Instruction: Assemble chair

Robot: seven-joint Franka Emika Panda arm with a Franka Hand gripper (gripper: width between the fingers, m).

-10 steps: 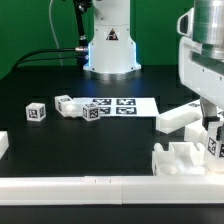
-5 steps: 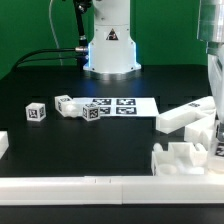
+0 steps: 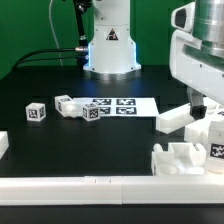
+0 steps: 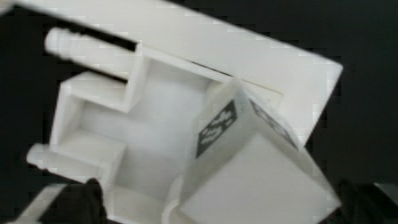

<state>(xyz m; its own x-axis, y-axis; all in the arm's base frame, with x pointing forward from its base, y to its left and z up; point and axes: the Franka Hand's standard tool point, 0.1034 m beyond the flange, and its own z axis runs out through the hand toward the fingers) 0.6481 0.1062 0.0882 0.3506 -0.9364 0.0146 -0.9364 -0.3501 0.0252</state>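
Black table [image 3: 40, 140] fills the exterior view, with a white border rail [image 3: 80, 185] along six o'clock and the marker board [image 3: 125, 105] near the centre. The chair is in pieces. Its largest joined block [image 3: 180, 158] sits at four to five o'clock, just inside the rail. A loose slab [image 3: 178, 119] lies tilted just beside it, toward eleven o'clock of the block. An upright tagged piece [image 3: 213, 140] stands on the block's three o'clock edge.

My gripper [image 3: 208, 106] hangs directly over that upright piece. As far as I can see, the jaws stand apart and hold nothing. The wrist view is blurred and shows the tagged piece [image 4: 222, 140] close up against the block, with a long white slab beside them.

I judge the upright piece to be the main risk. I cannot tell whether it is fully seated, and if it is not, a finger brushing it as I move could tip it or pull it out. The tilted slab is close enough that a sideways swing could knock it into the block.

Three small tagged cubes [image 3: 37, 112] [image 3: 66, 104] [image 3: 95, 112] lie close together at nine o'clock. Any of them could roll or twist under a poorly centred pinch.
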